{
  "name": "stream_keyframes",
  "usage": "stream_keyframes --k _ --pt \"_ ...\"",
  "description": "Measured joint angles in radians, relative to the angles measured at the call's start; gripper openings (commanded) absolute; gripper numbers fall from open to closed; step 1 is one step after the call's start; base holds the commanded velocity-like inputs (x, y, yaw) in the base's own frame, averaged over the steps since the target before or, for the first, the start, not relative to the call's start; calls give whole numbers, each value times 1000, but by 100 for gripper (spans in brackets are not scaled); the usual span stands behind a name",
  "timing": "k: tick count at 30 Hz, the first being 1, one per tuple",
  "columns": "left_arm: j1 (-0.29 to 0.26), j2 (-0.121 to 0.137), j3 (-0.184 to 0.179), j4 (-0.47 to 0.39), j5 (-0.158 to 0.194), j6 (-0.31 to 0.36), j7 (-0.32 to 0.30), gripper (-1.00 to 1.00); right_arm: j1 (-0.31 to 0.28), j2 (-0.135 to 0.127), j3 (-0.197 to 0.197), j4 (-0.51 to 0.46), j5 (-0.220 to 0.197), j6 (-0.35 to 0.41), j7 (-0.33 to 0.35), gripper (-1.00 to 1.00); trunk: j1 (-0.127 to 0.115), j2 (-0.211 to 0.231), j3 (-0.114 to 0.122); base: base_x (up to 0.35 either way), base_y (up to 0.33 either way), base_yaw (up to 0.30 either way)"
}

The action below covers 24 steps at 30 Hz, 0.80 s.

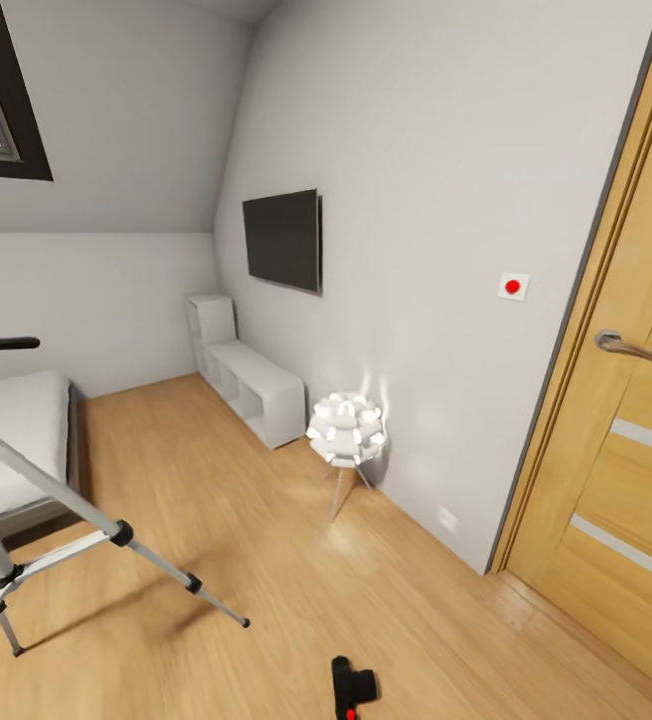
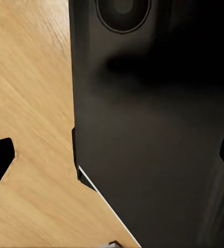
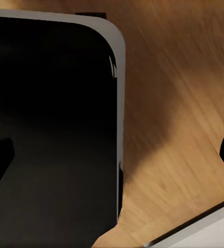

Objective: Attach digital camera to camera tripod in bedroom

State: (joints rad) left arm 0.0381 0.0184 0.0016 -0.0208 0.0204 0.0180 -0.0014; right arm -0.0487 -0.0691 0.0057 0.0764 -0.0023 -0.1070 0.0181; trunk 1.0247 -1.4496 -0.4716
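In both wrist views each end effector's dark fingertips sit at opposite frame edges: spread wide, gripping nothing. The digital camera (image 1: 352, 688) lies on the wood floor (image 1: 266, 560) at bottom centre; the camera tripod (image 1: 61, 545) stands at lower left. Best to approach the camera first, squarely, before reaching down.
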Motion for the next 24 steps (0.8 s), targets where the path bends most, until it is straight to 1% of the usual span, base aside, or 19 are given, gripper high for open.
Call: stream_keyframes --k 6,24 --pt "0 0 0 0 0 0 0 100 0 0 0 0 0 0 0 100 0 0 0 77 101 -282" --pt "0 0 0 0 0 0 0 100 0 0 0 0 0 0 0 100 0 0 0 5 6 -299"
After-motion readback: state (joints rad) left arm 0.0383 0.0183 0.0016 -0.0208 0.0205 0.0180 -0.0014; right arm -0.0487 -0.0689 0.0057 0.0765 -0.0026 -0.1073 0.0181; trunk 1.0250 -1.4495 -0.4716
